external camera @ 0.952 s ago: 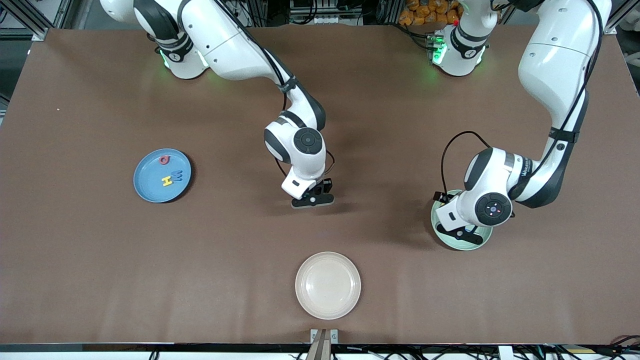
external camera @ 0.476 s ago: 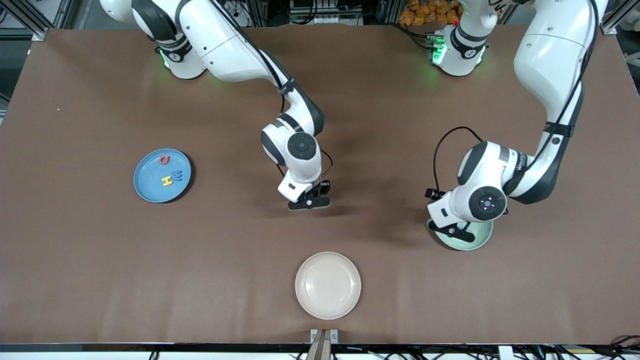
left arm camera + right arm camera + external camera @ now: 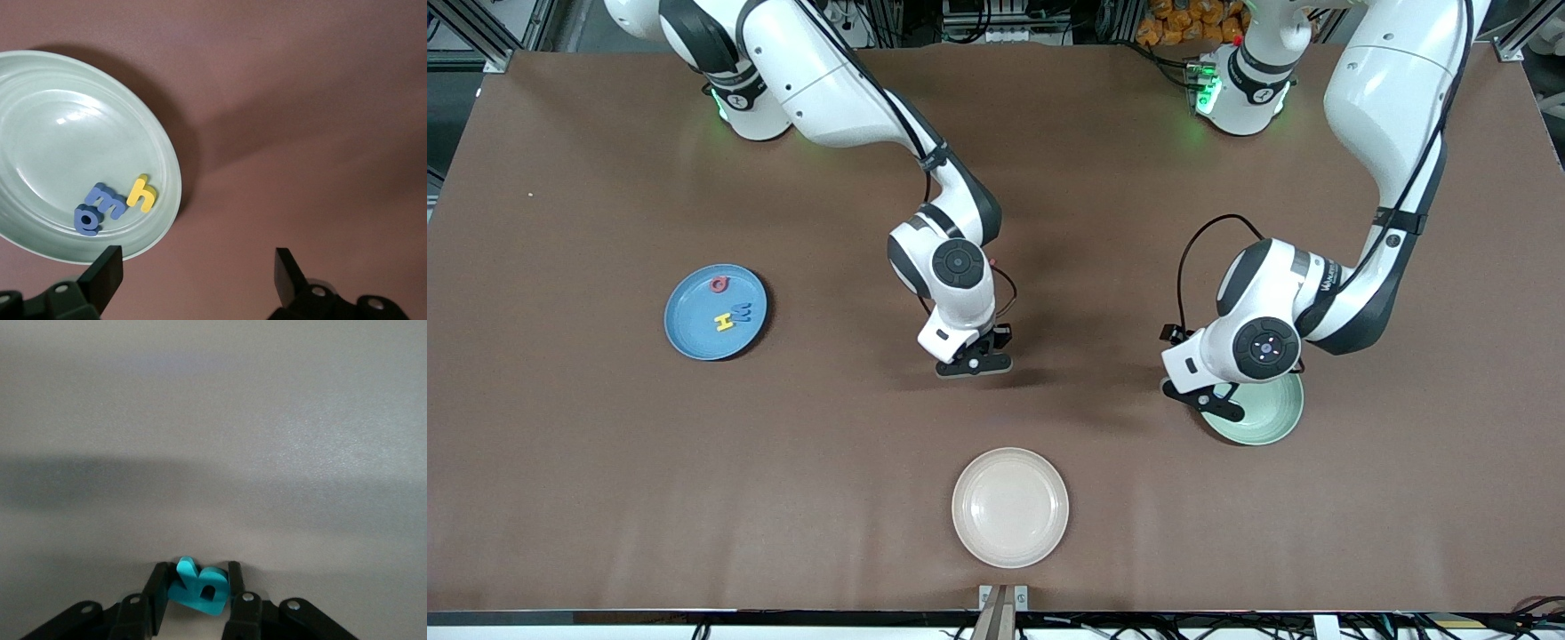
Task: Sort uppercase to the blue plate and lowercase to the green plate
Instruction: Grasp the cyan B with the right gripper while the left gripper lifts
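Inspection runs from the front camera's edge of the table toward the robot bases. Cream plate (image 3: 1009,507) lies nearest that camera, at mid-table, with nothing on it.

Next comes the green plate (image 3: 1267,418) toward the left arm's end of the table. The left wrist view shows three lowercase letters lying in it, close to its rim: a yellow h (image 3: 141,193), a blue m (image 3: 107,202) just beside it, and a blue rounded letter (image 3: 86,220) touching the m. The left gripper (image 3: 1211,402) hangs over the plate's rim on the side toward mid-table, fingers (image 3: 103,273) spread wide with nothing between them.

The right gripper (image 3: 972,363) sits low at mid-table, farther from the camera than the cream plate. Its fingers (image 3: 157,593) are clamped on a teal letter (image 3: 195,587), seen in the right wrist view pinched between them. Whether the letter touches the table cannot be told.

Blue plate (image 3: 694,333) lies toward the right arm's end, carrying a red Q (image 3: 719,284), a yellow H (image 3: 724,321) and a blue letter (image 3: 743,311) just beside the H
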`<state>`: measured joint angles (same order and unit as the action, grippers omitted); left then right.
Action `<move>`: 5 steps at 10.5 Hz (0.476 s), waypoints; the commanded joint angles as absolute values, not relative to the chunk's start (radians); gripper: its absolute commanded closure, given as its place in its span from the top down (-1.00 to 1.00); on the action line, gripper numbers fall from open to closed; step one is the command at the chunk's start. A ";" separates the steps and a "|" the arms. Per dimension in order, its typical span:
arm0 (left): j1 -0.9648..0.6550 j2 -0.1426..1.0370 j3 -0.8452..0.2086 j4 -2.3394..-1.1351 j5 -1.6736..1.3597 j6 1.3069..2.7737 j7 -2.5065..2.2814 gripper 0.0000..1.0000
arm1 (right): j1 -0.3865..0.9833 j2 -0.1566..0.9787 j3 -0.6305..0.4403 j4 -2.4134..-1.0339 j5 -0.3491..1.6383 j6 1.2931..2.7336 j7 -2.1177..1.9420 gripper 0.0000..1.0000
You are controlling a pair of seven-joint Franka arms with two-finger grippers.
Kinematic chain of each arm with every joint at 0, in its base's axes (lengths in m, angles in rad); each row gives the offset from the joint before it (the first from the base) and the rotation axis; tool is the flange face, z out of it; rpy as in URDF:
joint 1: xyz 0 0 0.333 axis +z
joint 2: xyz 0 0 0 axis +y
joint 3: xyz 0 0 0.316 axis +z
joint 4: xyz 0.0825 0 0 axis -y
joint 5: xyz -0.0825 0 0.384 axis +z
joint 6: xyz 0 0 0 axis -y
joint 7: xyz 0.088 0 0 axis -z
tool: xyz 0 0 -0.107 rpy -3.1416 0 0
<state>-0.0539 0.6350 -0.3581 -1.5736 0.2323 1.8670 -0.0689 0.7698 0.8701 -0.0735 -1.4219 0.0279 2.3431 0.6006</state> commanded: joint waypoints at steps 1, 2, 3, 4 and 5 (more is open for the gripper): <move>-0.054 0.614 -0.360 -1.586 0.209 1.853 -0.067 1.00 | 0.756 0.879 -0.071 -1.413 0.046 2.341 0.578 -0.44; -0.063 0.609 -0.367 -1.586 0.207 1.848 -0.074 1.00 | 0.755 0.874 -0.069 -1.413 0.046 2.339 0.563 -0.46; -0.072 0.607 -0.374 -1.588 0.209 1.842 -0.116 1.00 | 0.750 0.865 -0.071 -1.411 0.051 2.329 0.537 -0.47; -0.078 0.606 -0.394 -1.588 0.207 1.833 -0.158 1.00 | 0.736 0.858 -0.071 -1.413 0.066 2.313 0.511 -0.49; -0.078 0.606 -0.422 -1.589 0.207 1.815 -0.204 1.00 | 0.733 0.851 -0.071 -1.405 0.086 2.278 0.483 -0.51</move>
<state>-0.0685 0.6329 -0.3986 -1.5736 0.2303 1.8467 -0.1440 0.7532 0.8686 -0.0774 -1.4181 0.0444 2.3274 0.5400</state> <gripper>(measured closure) 0.000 0.599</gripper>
